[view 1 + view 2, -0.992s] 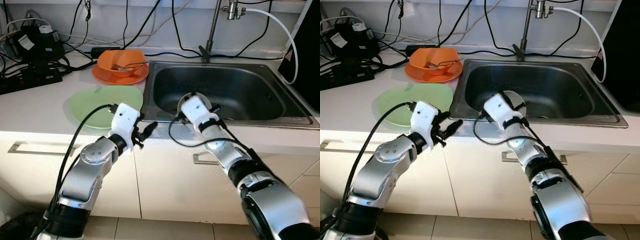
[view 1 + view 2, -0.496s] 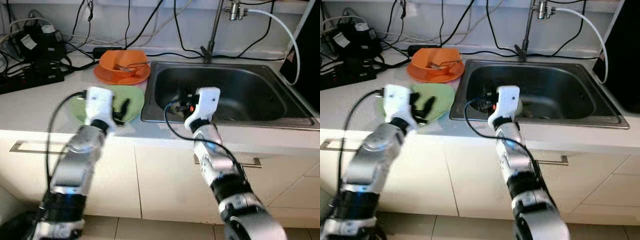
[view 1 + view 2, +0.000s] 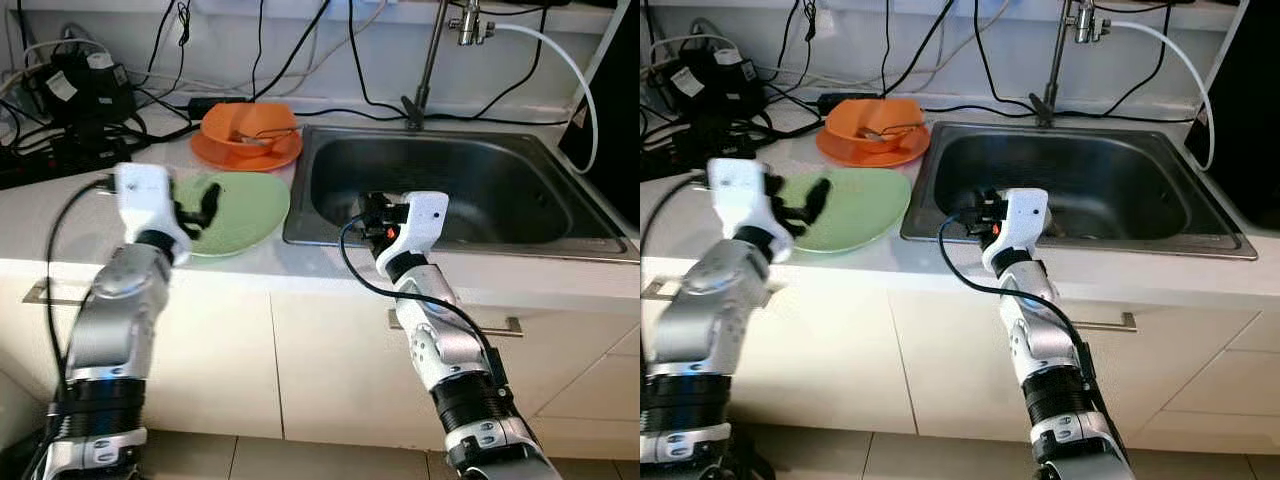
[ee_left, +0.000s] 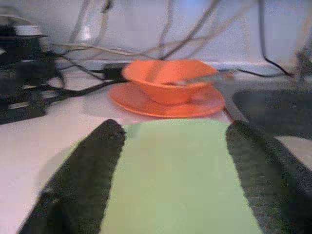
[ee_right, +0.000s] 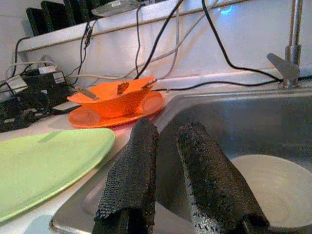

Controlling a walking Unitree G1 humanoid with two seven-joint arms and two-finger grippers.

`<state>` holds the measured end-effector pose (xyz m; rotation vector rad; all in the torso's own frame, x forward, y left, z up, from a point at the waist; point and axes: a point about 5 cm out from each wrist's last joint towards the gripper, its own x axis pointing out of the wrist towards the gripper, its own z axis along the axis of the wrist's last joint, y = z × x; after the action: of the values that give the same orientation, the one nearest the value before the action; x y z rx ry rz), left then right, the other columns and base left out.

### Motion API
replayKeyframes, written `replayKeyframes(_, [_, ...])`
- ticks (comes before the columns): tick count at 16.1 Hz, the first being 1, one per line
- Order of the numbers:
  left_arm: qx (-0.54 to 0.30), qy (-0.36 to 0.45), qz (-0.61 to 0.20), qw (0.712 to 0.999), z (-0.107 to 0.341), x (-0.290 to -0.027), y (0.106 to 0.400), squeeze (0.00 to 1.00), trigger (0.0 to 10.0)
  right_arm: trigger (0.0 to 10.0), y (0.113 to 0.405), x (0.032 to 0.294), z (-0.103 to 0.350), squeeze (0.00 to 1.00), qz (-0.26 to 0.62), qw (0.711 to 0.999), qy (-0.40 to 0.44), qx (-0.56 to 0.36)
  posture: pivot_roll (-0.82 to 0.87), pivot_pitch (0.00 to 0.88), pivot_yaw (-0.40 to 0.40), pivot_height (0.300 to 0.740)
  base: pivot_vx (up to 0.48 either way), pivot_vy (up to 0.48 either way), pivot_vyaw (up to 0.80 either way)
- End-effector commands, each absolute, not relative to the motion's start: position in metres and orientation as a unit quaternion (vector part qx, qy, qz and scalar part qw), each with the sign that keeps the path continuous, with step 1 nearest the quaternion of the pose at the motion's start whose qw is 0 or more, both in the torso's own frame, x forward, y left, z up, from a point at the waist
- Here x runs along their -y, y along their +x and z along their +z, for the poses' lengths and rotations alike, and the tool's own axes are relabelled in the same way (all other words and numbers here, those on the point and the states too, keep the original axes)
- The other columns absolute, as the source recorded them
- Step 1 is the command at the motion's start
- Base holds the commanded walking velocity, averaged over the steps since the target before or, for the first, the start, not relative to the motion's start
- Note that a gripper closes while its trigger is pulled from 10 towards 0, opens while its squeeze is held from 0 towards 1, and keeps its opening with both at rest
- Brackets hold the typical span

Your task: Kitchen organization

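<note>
Left gripper (image 4: 170,195), fingers spread, hovers over the flat green plate (image 3: 240,205). Right gripper (image 5: 168,170), fingers narrowly parted and empty, hangs at the steel sink (image 3: 560,235) rim. A shallow grasp could let the plate slide off the counter edge.

**A:** What sits on the pale white countertop (image 3: 60,215)?

**B:** A flat green plate (image 3: 240,205) lies just beyond the left gripper (image 3: 195,212). Farther past it, a round orange plate (image 3: 245,152) carries an orange bowl (image 3: 245,122).

**A:** And near the right gripper (image 3: 368,216)?

**B:** A sunken steel sink (image 3: 470,180), with black cables (image 3: 70,140) behind.

Two plates (image 3: 238,208) (image 3: 246,152) – two bowls (image 3: 247,124) (image 5: 265,187).
</note>
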<state>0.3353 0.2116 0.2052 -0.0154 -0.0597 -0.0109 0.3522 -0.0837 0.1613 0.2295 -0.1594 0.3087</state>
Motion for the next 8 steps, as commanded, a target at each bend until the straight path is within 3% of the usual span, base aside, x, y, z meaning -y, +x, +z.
replayKeyframes(1, [0.023, -0.033, 0.027, 0.999, 0.205, -0.224, 0.333, 1.0, 10.0, 10.0, 0.351, 0.086, 0.163, 0.0, 0.155, 0.978, 0.113, 0.076, 0.05, 0.0, 0.002, 0.74, 0.0, 0.0, 0.0])
replayKeyframes(3, [0.017, -0.048, 0.049, 0.998, 0.203, -0.233, 0.331, 0.96, 10.0, 10.0, 0.349, 0.085, 0.164, 0.0, 0.156, 0.979, 0.113, 0.073, 0.06, 0.0, 0.001, 0.74, 0.0, 0.0, 0.0])
replayKeyframes(4, [0.008, -0.09, 0.072, 0.993, 0.202, -0.242, 0.33, 0.0, 10.0, 10.0, 0.349, 0.085, 0.164, 0.0, 0.158, 0.979, 0.112, 0.071, 0.06, 0.0, 0.001, 0.74, 0.0, 0.0, 0.0])
replayKeyframes(6, [-0.042, -0.199, 0.108, 0.973, 0.19, -0.257, 0.326, 0.0, 10.0, 10.0, 0.348, 0.084, 0.164, 0.0, 0.161, 0.979, 0.108, 0.069, 0.06, 0.0, 0.001, 0.74, 0.0, 0.0, 0.0])
replayKeyframes(8, [-0.061, -0.219, 0.1, 0.969, 0.186, -0.258, 0.324, 0.0, 10.0, 10.0, 0.347, 0.084, 0.164, 0.0, 0.162, 0.979, 0.106, 0.067, 0.06, 0.0, 0.001, 0.74, 0.0, 0.0, 0.0])
